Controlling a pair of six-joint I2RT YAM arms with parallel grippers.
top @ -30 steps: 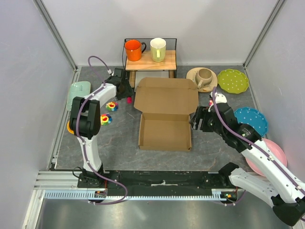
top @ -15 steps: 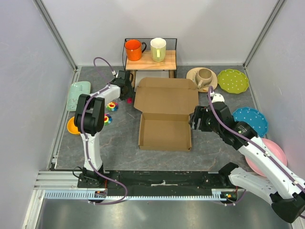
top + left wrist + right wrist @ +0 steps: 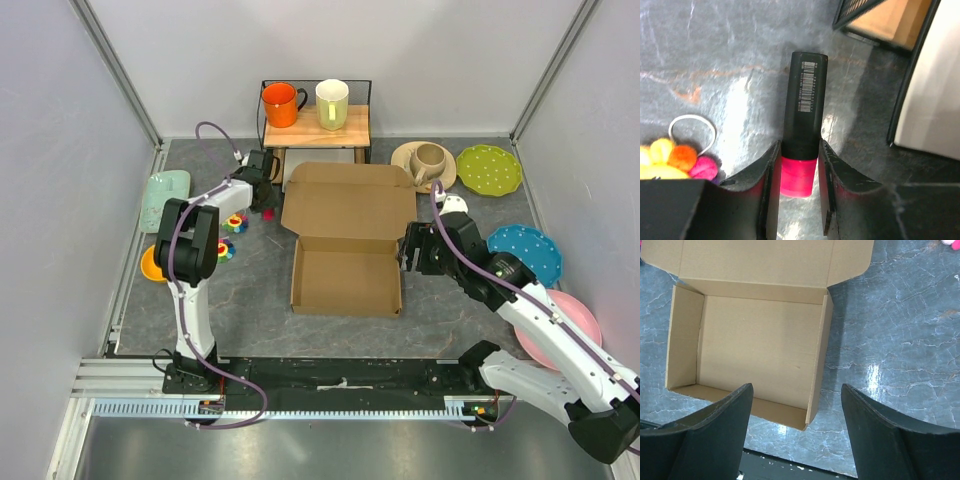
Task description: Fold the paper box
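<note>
Table (image 3: 250,290): dark grey marbled top. Lying on it: open paper box (image 3: 345,275), wooden rack (image 3: 316,128), green plate (image 3: 489,169), blue plate (image 3: 530,250), flower toys (image 3: 235,222), pink-and-black tube (image 3: 802,130).

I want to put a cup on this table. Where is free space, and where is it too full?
Free: the table strip in front of the paper box, and the patch between its left wall and the flower toys. Crowded: the right side, with green plate, blue plate and pink plate, and the back, with the wooden rack.

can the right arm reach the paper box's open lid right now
Probably yes: the right hand hovers open beside the paper box's right wall, and nothing lies between it and the lid.
</note>
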